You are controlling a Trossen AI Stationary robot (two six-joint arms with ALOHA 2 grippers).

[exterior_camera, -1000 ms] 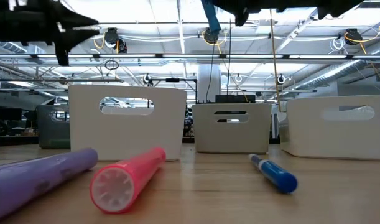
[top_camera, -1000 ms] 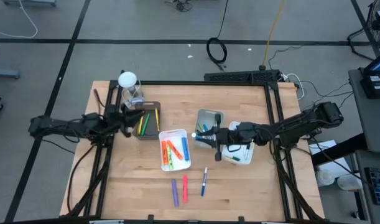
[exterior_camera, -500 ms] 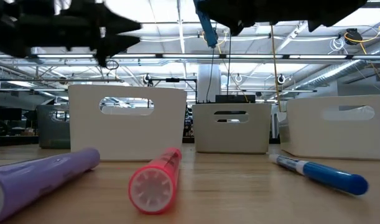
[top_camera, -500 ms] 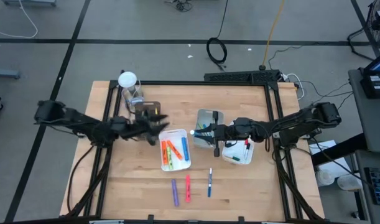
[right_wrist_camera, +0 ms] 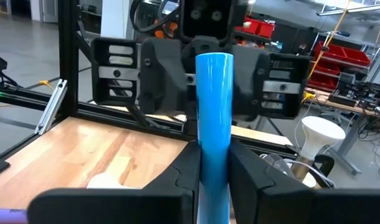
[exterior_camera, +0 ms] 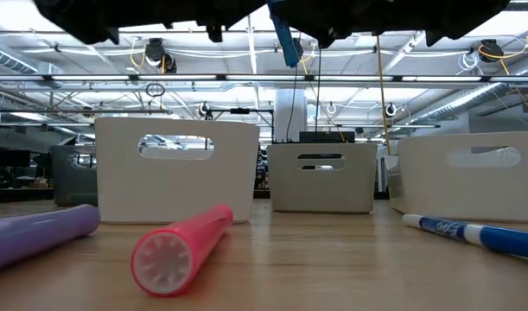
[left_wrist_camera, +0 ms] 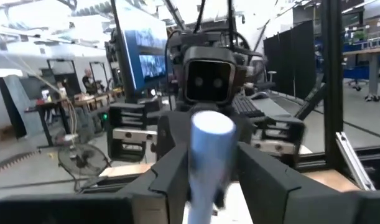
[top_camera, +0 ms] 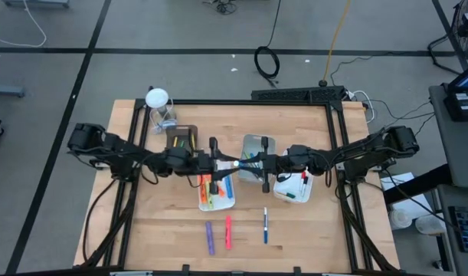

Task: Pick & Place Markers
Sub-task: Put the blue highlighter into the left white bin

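A blue marker (top_camera: 235,163) is held in the air over the table's middle, between my two grippers. My right gripper (top_camera: 249,163) comes in from the right and is shut on it. My left gripper (top_camera: 220,162) meets it from the left and is closing on its other end. The low view shows the marker (exterior_camera: 287,41) tilted, high above the table. Three loose markers lie flat near the near edge: purple (top_camera: 209,238), pink (top_camera: 228,231) and a blue-and-white one (top_camera: 265,228). More markers lie in the white tray (top_camera: 205,201). My left gripper (left_wrist_camera: 211,165) has the blue marker's pale free end (left_wrist_camera: 211,134) between its two fingers, one finger (left_wrist_camera: 174,174) on each side, coming level from the table's left. The marker is clear of the table. My right gripper (right_wrist_camera: 213,165) pinches the marker's lower part (right_wrist_camera: 214,143) between both fingers (right_wrist_camera: 242,168), coming from the table's right. The marker runs along the fingers and sticks out past their ends toward the left gripper, lifted clear and tilted.
A brown tray (top_camera: 172,132) with green and yellow markers sits at far left. A clear tray (top_camera: 258,140) stands in the middle and a white tray (top_camera: 304,192) with red and green markers under the right arm. A white round-topped object (top_camera: 158,100) stands at the far left corner.
My left gripper has swung from the brown tray toward the table's right, up to the marker in my right gripper, and its fingers are now either side of it, not yet gripping. My right gripper has stayed about where it was. On the table, the loose blue-and-white marker has rolled toward the right edge.
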